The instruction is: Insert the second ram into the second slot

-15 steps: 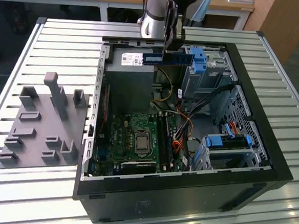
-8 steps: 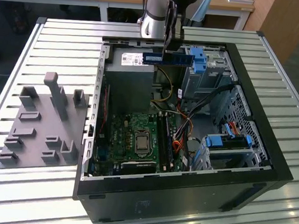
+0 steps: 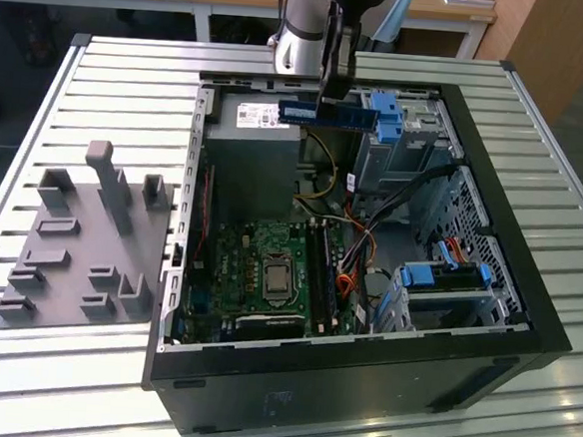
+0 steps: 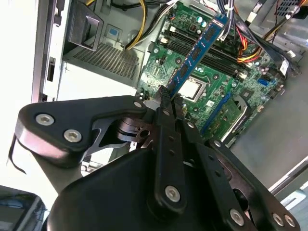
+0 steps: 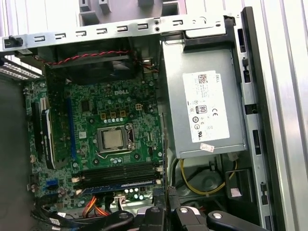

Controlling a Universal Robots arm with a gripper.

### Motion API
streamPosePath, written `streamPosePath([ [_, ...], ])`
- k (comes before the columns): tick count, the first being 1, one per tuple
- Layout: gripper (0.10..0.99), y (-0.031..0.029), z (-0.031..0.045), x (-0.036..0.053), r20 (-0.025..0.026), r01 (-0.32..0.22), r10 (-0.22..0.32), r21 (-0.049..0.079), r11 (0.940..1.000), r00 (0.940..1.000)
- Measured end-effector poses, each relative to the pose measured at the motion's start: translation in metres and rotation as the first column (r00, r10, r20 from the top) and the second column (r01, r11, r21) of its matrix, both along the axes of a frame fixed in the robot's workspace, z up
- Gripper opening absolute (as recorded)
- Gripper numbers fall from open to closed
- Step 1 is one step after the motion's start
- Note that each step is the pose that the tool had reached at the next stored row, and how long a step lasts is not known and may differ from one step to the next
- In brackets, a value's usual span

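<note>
Gripped the second ram (image 4: 198, 47) near its middle in the clamped hand (image 4: 167, 96), both ends sticking out of the grip; held it aloft over the open case (image 3: 360, 383), well apart from the motherboard (image 5: 120, 110) and its dark slots (image 5: 115, 172); could not tell which was second.

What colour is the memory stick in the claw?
Blue with black chips; the memory stick shows best in the second wrist view.

Open computer case seen from above. A green motherboard (image 5: 96, 110) carries a silver processor socket (image 5: 114, 139). At three o'clock from the socket lies a grey power supply (image 5: 211, 115). At six o'clock are black memory slots (image 5: 118, 172), one holding a blue stick (image 5: 120, 186). At five o'clock the gripper (image 5: 166, 210) clamps the second ram (image 5: 165, 144), seen edge-on.
</note>
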State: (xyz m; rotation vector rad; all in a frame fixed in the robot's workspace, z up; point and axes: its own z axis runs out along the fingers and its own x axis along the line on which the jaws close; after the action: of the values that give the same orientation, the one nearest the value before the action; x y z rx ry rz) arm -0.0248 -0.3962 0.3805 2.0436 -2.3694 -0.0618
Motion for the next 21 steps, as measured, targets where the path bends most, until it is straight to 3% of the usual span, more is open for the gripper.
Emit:
streamPosePath([
  [10, 0.137, 0.0000, -0.0001, 0.0000, 0.0000, 0.089, -0.089, 0.000, 0.9960, 0.9960],
  [21, 0.137, 0.0000, -0.0002, 0.0000, 0.0000, 0.185, -0.185, 0.000, 0.9828, 0.9828],
])
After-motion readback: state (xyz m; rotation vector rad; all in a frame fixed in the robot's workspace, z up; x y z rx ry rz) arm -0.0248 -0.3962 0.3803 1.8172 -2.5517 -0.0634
